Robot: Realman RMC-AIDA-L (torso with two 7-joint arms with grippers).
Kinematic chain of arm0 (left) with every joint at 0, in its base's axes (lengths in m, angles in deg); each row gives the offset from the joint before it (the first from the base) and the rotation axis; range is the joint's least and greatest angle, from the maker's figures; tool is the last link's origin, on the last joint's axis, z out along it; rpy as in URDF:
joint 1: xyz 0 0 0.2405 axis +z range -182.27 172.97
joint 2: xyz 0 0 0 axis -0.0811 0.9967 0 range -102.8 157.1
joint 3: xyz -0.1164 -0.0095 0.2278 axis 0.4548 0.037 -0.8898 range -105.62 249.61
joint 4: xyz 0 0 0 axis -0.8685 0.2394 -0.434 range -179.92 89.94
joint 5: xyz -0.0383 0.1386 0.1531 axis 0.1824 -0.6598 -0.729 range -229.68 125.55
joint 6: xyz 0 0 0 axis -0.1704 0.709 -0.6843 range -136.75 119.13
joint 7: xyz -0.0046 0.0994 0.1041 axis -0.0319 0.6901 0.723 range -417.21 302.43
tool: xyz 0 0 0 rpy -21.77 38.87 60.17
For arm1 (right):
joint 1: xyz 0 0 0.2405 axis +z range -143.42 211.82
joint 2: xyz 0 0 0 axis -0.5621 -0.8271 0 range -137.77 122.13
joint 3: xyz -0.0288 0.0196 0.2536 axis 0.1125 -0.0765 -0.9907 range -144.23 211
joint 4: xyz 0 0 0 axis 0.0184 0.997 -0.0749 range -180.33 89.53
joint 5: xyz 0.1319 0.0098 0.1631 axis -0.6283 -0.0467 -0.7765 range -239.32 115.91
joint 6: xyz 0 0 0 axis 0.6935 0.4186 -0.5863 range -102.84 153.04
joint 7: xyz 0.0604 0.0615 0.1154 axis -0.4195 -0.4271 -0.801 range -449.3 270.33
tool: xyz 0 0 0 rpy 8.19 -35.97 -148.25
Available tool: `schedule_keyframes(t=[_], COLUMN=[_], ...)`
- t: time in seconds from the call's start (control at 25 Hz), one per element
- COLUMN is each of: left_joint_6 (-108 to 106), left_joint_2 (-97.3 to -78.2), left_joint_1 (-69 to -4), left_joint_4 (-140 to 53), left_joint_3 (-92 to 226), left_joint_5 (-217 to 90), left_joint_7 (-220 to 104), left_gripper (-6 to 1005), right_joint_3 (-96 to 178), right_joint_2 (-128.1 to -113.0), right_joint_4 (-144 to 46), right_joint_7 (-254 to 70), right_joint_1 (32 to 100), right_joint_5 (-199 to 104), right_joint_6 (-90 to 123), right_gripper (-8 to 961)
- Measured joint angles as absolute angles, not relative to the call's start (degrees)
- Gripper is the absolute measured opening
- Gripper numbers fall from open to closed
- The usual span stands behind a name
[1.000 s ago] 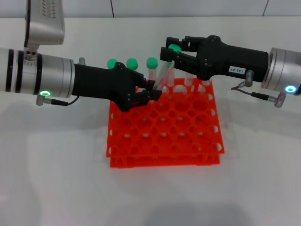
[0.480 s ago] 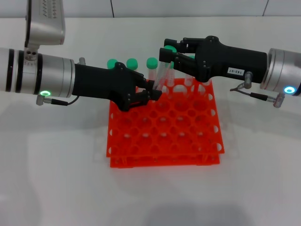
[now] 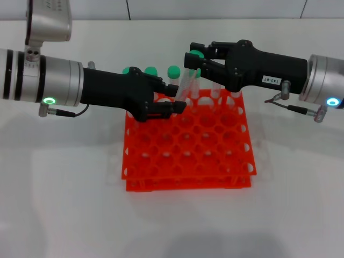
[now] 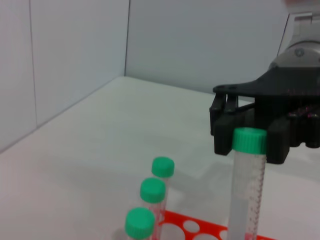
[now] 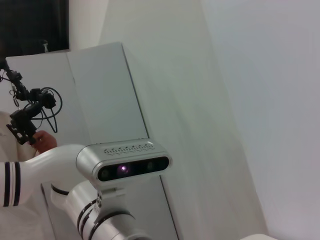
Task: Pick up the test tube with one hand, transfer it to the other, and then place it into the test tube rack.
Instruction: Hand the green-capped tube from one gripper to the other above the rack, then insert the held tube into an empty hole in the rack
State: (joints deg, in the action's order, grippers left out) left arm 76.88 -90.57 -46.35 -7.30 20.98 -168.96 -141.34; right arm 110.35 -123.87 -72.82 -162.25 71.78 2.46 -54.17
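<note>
— What is on the white worktop (image 3: 64,204)?

— A bright orange-red plastic two-tier rack with a grid of round holes (image 3: 188,145) sits in the middle. Three slim clear tubes with green screw caps (image 3: 151,71) stand in its far row, towards the robot's left.

— Where are the arms?

— Both reach in over the far part of the rack and meet there. The left end effector, black with two fingers on a silver-white wrist showing a green ring light (image 3: 174,103), comes in from the left. Its fingers are opening around the lower end of a slim clear plastic test tube with a green screw cap (image 3: 186,86).

— How does that tube sit?

— It is held above the rack's far row, tilted, with the capped end leaning up towards the right arm. In the left wrist view the same tube rises tall, with the other arm's black fingers just behind its cap.

— And the right arm?

— The right end effector, black with a small white label on a silver wrist showing a blue light (image 3: 195,60), is level with the tube's cap. Its fingers are spread either side of the cap, with the cap between them. I cannot tell whether they touch it.
</note>
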Motion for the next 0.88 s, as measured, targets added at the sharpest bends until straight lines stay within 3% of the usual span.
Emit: schedule_keyframes(t=[0.32,0.72,0.88], left_joint_6=[77.59,82.81,84.35], left_joint_2=[-90.89,-91.04,-91.12], left_joint_1=[-44.1,-37.59,-33.63], left_joint_4=[-0.79,15.02,23.67], left_joint_3=[17.6,17.69,17.58], left_joint_5=[-169.12,-168.95,-168.98], left_joint_7=[-147.73,-157.52,-162.51], left_gripper=[447,895,893], right_joint_3=[110.56,110.58,110.56], right_joint_2=[-123.67,-123.37,-123.22], right_joint_4=[-72.82,-72.8,-72.82], right_joint_7=[-162.26,-162.09,-162.02], right_joint_1=[71.52,71.36,71.45], right_joint_5=[2.49,2.95,2.98], right_joint_6=[-54.29,-54.15,-53.86], right_gripper=[259,259,259])
